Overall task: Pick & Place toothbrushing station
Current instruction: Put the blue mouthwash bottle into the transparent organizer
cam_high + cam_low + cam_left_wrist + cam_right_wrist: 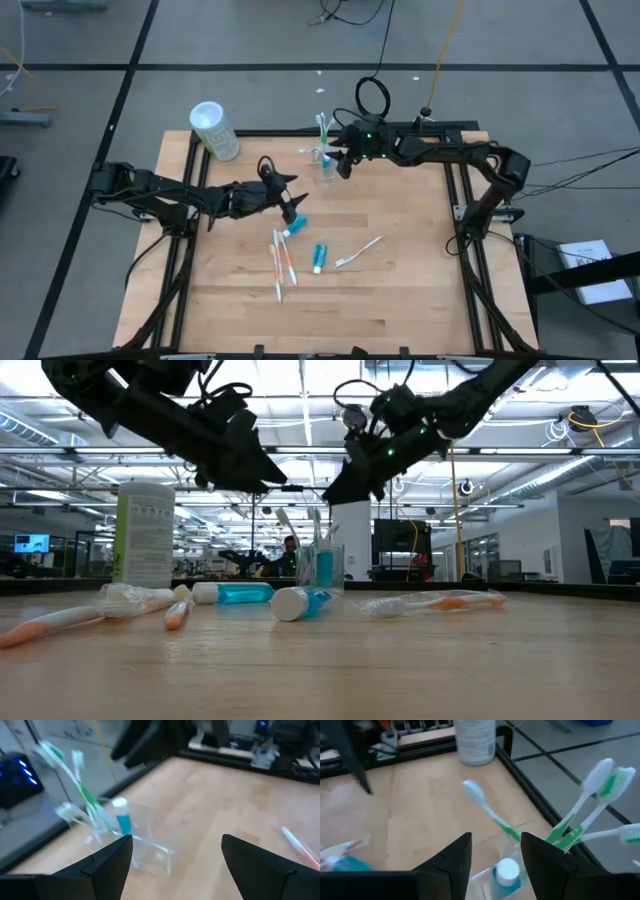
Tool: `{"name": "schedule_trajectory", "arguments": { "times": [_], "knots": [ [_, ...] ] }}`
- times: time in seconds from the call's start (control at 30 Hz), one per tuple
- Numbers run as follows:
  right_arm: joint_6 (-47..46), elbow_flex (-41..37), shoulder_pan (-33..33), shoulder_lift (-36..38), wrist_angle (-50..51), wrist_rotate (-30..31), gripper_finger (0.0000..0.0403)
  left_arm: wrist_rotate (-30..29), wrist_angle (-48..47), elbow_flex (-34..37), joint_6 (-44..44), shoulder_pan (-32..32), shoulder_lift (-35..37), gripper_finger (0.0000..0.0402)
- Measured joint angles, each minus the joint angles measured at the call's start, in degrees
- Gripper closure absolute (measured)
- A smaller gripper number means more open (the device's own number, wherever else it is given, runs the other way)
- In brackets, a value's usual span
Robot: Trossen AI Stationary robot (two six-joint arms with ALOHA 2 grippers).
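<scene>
The clear cup (327,176) near the tabletop's (400,270) far edge already holds green toothbrushes (322,128) and a toothpaste tube, and your right end effector (343,166) hovers over it, partly open, empty; left end effector (291,208) gapes empty above another tube (295,227).

The tabletop (400,260) is showing a light wood colour with a black frame around it. The cup (327,178) is looking clear, and the toothbrushes (580,820) standing in it are showing white with green parts. A tube (506,875) in the cup is showing blue with a white cap. Lying toothbrushes (282,262) are showing white and orange. Two lying tubes (319,258) are appearing blue. The canister (214,130) is showing white with green print. Both arms are looking black.
</scene>
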State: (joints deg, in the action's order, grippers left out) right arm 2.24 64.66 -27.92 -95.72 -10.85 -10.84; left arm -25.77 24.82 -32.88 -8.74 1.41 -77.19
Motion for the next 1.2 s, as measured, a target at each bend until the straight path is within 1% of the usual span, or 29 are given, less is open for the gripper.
{"name": "schedule_trajectory", "arguments": {
  "times": [0.13, 0.27, 0.5, 0.67, 0.77, 0.93, 1.07, 1.2],
  "knots": [
    [0.11, -0.02, 2.13, 3.32, 1.39, -3.39, 0.0245, 4.86, -3.46, 0.00, -0.97, 0.00, 0.00, 0.0088],
    [0.71, -2.08, 5.32, 5.87, 1.82, -7.42, 0.0243, 8.56, -6.70, 0.00, -3.98, -0.04, 0.00, 0.0085],
    [3.65, -7.21, 12.61, 7.08, 1.10, -7.44, 0.0243, 13.65, -14.21, 0.00, -11.67, -0.47, -0.09, 0.0096],
    [6.70, -10.93, 19.19, 5.25, -1.90, -7.48, 0.0239, 13.96, -14.67, 0.00, -15.36, -2.29, -0.09, 0.0100],
    [7.26, -11.92, 21.35, 4.90, -2.80, -7.23, 0.0237, 13.81, -17.04, -0.02, -18.05, -3.36, -0.61, 0.0098],
    [5.19, -13.87, 22.49, 4.91, -6.37, -7.20, 0.0239, 13.76, -21.40, -0.04, -25.78, -4.92, -3.48, 0.0096],
    [3.51, -15.53, 22.44, 4.93, -10.80, -7.17, 0.0242, 13.76, -21.89, -0.02, -28.27, -6.59, -7.87, 0.0096],
    [2.70, -16.23, 22.42, 4.91, -12.04, -7.22, 0.0242, 13.65, -22.49, -0.02, -31.41, -8.61, -11.85, 0.0096]
  ]
}}
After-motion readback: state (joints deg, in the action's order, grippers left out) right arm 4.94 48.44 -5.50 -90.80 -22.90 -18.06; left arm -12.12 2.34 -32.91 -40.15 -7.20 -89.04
